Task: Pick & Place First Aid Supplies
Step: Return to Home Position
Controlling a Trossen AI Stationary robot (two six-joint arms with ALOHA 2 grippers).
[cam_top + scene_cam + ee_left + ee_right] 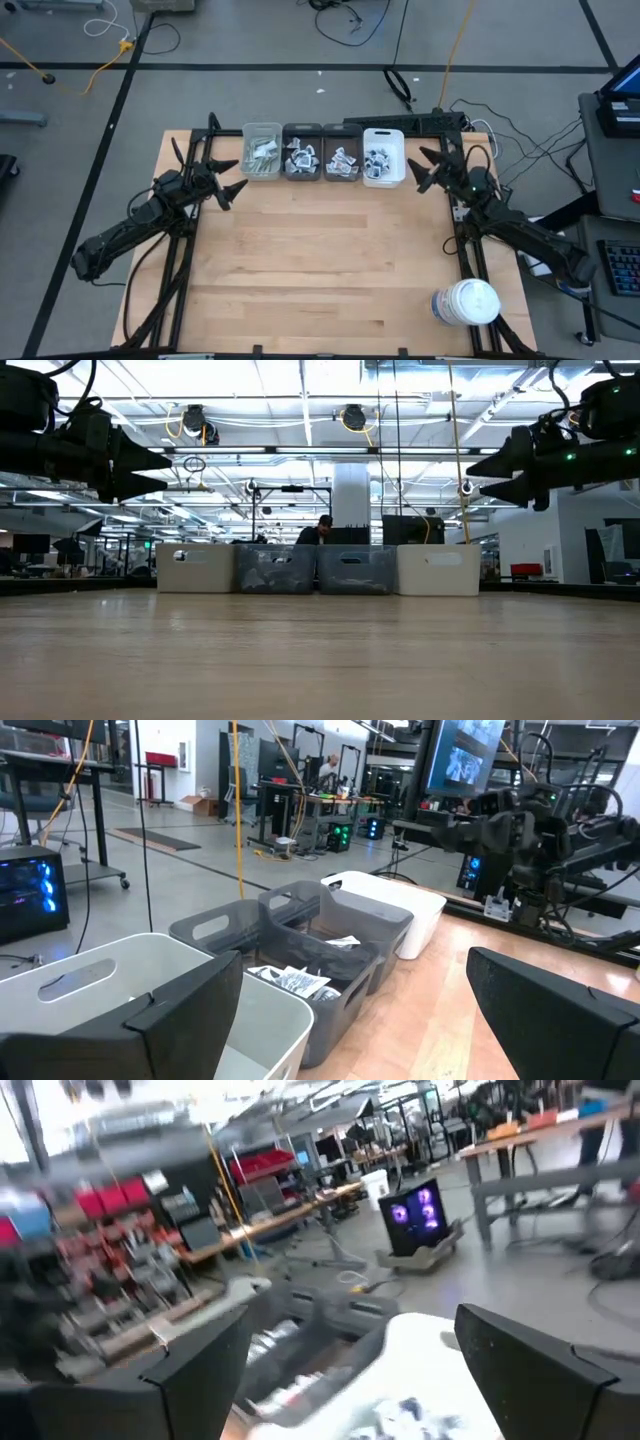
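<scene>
The left gripper (233, 177) is held raised at the left side, its two fingers (150, 1020) spread wide apart. The right gripper (421, 170) is held raised at the right side, its fingers likewise parted. Both arms are held high, and the grippers are pointed inward.
</scene>
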